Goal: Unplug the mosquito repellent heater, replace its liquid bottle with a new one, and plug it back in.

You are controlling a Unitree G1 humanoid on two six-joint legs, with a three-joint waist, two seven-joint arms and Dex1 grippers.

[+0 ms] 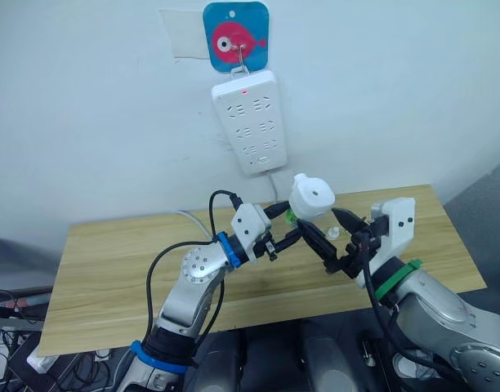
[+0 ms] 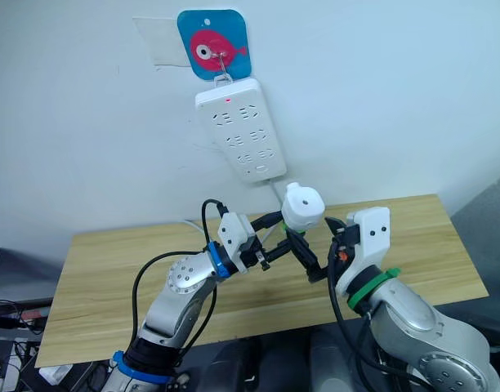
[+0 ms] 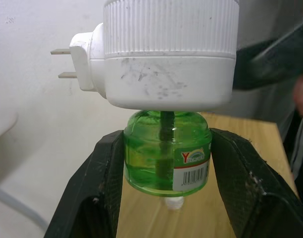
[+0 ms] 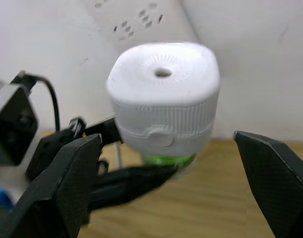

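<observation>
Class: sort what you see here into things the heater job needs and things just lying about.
Needed:
mosquito repellent heater
green liquid bottle, clamped by left gripper
right gripper, open beside the heater
power strip on the wall

Lying about:
fish-shaped hook
wooden table

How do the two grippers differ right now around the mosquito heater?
The left gripper is shut on the green liquid bottle under the mosquito repellent heater, its fingers pressed to the bottle's sides; the right gripper is open, with neither finger touching anything. The left one bears the unit from below; the right one faces the heater's white body, fingers apart on either side. Both have black fingers and are raised above the wooden table.
</observation>
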